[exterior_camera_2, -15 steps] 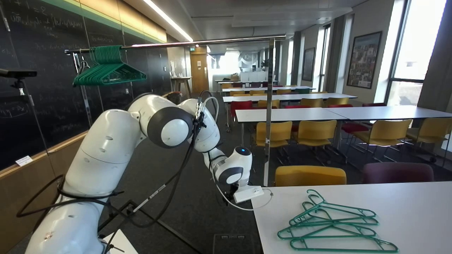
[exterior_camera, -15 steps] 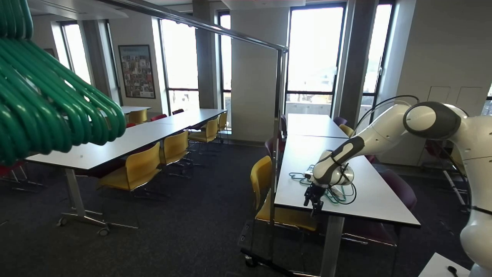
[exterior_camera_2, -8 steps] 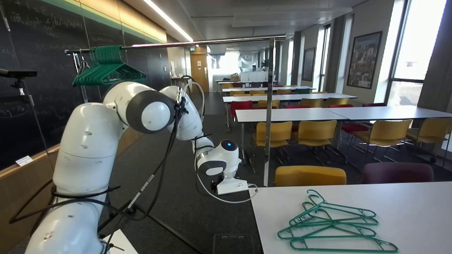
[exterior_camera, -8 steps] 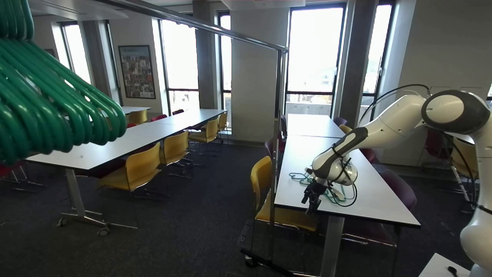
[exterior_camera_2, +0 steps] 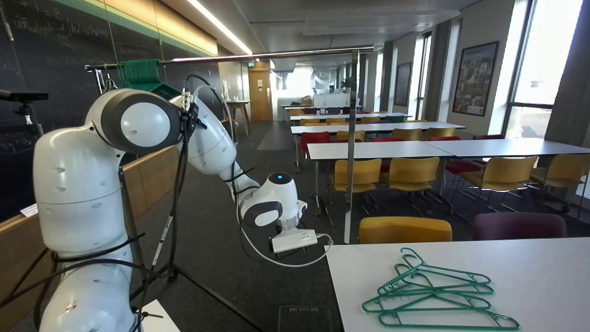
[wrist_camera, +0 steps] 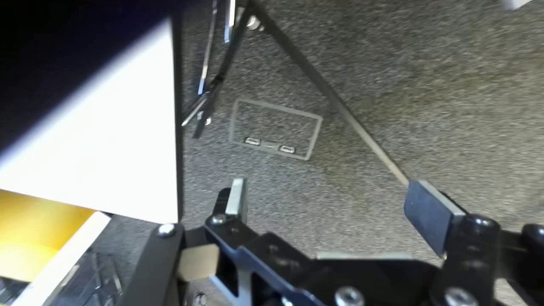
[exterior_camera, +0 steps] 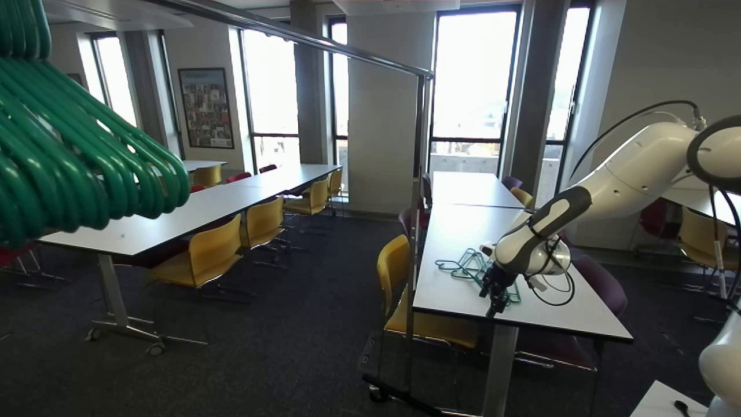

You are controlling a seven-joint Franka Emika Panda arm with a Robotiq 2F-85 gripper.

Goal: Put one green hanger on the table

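Observation:
Several overlapping green hangers [exterior_camera_2: 449, 326] lie flat on the white table [exterior_camera_2: 544, 281]. They also show on the table in an exterior view [exterior_camera: 463, 269], partly behind my hand. More green hangers [exterior_camera_2: 140, 71] hang bunched on the rail, partly hidden by my arm; they fill the upper left corner of an exterior view [exterior_camera: 92, 156]. My gripper [exterior_camera: 487, 304] points down near the table's end. In the wrist view its jaws [wrist_camera: 327, 191] are wide apart with only carpet between them. The table corner [wrist_camera: 131, 144] shows left of the jaws.
The clothes rail [exterior_camera_2: 276, 54] has an upright post [exterior_camera_2: 351, 161] beside the table's far edge. A yellow chair [exterior_camera_2: 405, 229] and a purple chair [exterior_camera_2: 519, 230] stand along the table. A floor box [wrist_camera: 276, 129] and the rack's base bar [wrist_camera: 361, 131] show below the gripper.
My arm has swung right in an exterior view, uncovering more of the hangers on the table, and left in an exterior view, now covering part of the hanging bunch. The hangers have not moved.

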